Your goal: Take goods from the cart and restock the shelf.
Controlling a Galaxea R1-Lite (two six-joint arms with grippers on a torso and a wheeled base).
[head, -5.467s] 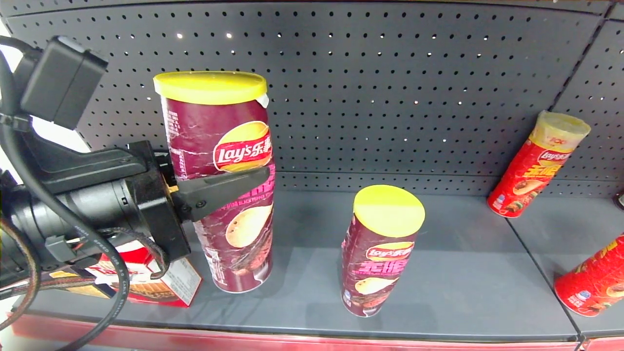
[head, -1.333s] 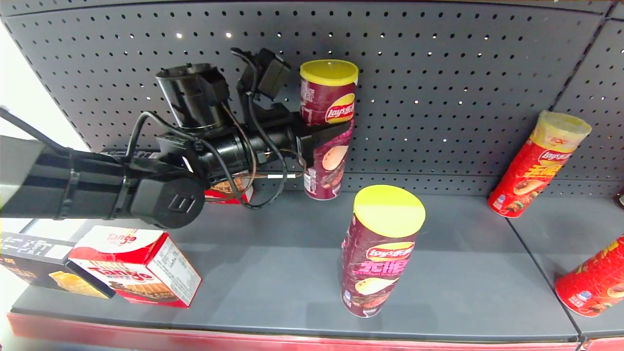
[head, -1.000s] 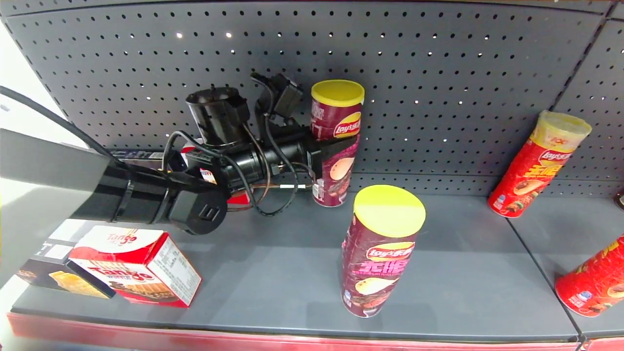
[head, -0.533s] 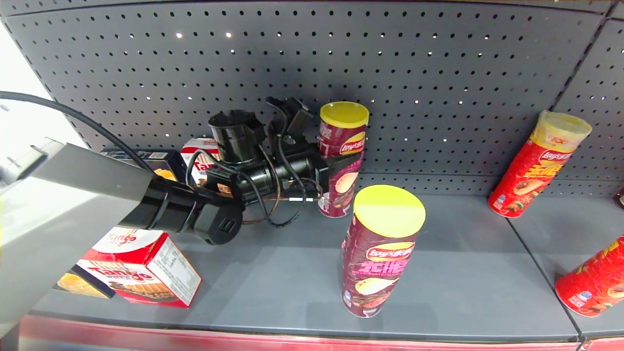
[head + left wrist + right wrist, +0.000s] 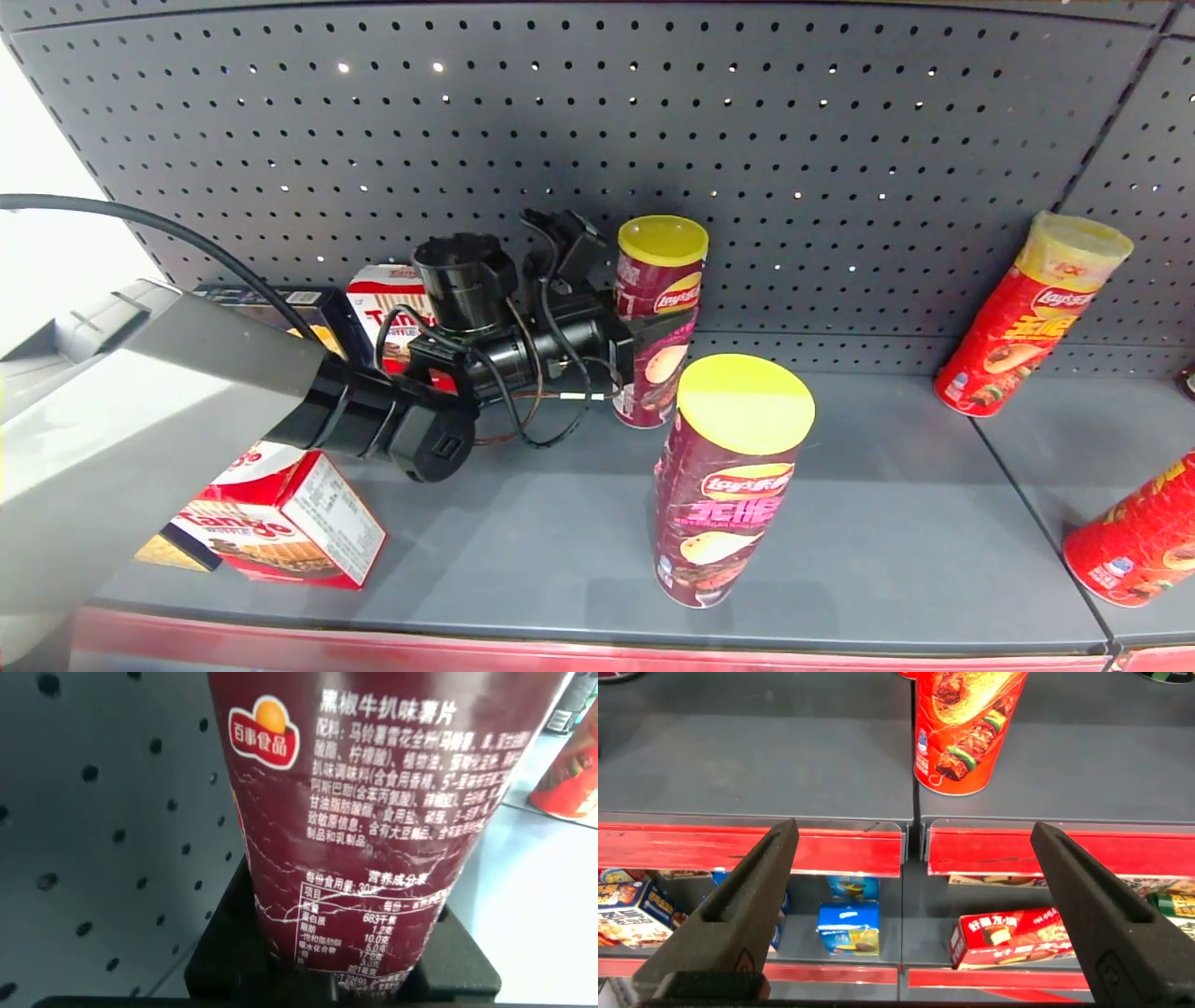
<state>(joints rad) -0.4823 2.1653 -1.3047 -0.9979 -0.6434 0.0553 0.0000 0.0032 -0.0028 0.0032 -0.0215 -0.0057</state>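
The purple chip can (image 5: 661, 280) stands upright at the rear of the shelf (image 5: 887, 523), close to the pegboard (image 5: 794, 140). Whether its base touches the deck cannot be told. The left gripper (image 5: 658, 334) clamps its middle, reaching in from 8 o'clock. A second purple can (image 5: 728, 485) stands at its 5 o'clock, so withdrawal likely wants the same line. A wafer box (image 5: 280, 523) sits at 8 o'clock and a red can (image 5: 1027, 308) at 3 o'clock. The right gripper (image 5: 915, 887) is spread wide and holds nothing.

Grey pegboard wall (image 5: 840, 140), pinpricks of light
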